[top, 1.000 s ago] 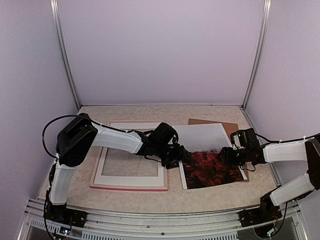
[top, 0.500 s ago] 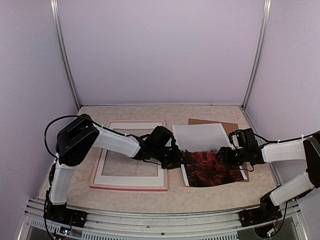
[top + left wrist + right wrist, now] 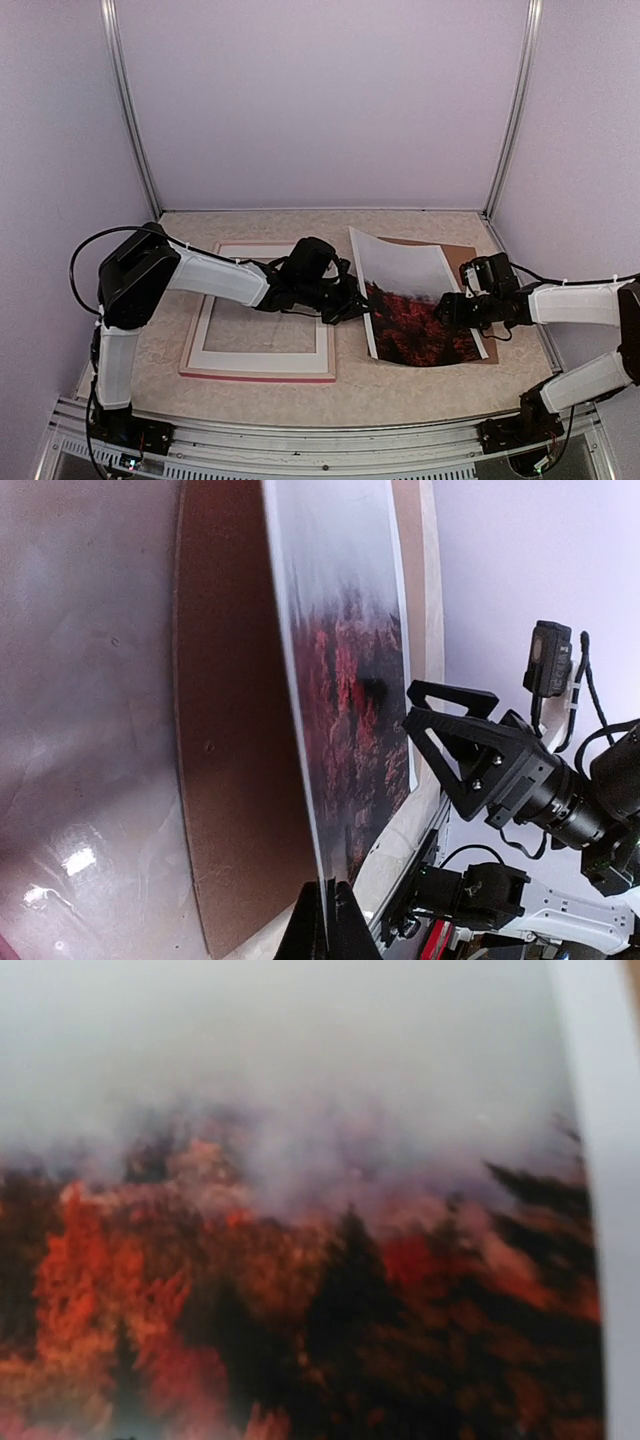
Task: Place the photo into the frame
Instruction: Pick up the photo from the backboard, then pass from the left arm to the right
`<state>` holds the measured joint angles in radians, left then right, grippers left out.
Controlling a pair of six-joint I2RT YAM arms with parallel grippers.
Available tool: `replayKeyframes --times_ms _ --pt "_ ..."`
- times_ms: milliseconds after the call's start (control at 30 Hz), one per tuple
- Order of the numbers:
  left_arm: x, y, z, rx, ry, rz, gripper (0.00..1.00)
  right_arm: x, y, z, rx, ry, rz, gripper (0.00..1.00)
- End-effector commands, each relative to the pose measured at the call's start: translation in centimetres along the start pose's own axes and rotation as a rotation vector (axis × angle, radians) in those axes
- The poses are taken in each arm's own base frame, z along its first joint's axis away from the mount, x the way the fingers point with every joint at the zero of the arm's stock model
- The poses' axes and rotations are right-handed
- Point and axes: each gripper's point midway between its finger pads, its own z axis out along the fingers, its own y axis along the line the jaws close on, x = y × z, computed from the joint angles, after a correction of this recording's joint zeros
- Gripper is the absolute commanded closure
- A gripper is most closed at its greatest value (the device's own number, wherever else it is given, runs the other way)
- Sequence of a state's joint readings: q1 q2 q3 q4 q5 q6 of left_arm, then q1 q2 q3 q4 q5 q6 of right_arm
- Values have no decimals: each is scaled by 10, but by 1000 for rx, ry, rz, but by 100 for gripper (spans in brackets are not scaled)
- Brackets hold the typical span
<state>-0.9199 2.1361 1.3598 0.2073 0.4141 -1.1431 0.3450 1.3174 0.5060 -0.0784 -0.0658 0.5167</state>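
**Left gripper pinches the photo's edge; right gripper hangs over the opposite side**

A beige mottled table (image 3: 400,395) forms the floor of a booth with pale lilac walls (image 3: 320,100). The left gripper (image 3: 352,305) reaches across the middle of the table. Its fingers are pressed together on one long edge of the photo (image 3: 405,280), and the left wrist view shows nothing between them but the sheet.

From that pinch the photo runs away from the fingertips toward the right gripper (image 3: 447,308). It is picture side up, with misty grey at the far end and dark red foliage at the near end. The pinched edge stands off the table, so the sheet slopes down from the left fingers with a slight bow.

A brown backing board (image 3: 455,250) lies flat on the table beneath the photo. It shows past the photo's far end and along the side nearest the right gripper.

The frame (image 3: 260,362) lies behind the left gripper, partly beneath its forearm. Its pale back faces up, and a thin pink-red line shows along its near edge. The frame and photo are apart, with the left gripper between them.

The right gripper is over the side of the photo opposite the pinch, above the red foliage near the white border. Its fingers are spread, but its wrist camera shows only the blurred print, so I cannot tell whether they touch the paper.
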Motion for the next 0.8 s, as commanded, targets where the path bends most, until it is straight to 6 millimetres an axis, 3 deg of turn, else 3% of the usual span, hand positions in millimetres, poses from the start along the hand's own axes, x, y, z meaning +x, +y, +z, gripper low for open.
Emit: replayKeyframes --times_ms 0,233,367,500,667,767 --pt "-12 -25 -26 4 -38 120 100 -30 13 -27 -4 -77 -59 19" --pt "-8 -30 -69 -115 -52 273 100 -54 35 -50 -69 -116 -120 14" --pt "-11 -39 -95 -128 -98 291 100 -60 74 -67 -258 -147 -196 12" --pt "-19 -55 -116 -88 -144 272 100 -69 109 -100 -369 -230 -283 9" --pt "-38 -67 -133 -144 -217 287 100 -85 154 -137 -386 -276 -352 4" --pt "-48 -82 -139 -108 -267 273 100 -84 183 -146 -368 -281 -387 4"
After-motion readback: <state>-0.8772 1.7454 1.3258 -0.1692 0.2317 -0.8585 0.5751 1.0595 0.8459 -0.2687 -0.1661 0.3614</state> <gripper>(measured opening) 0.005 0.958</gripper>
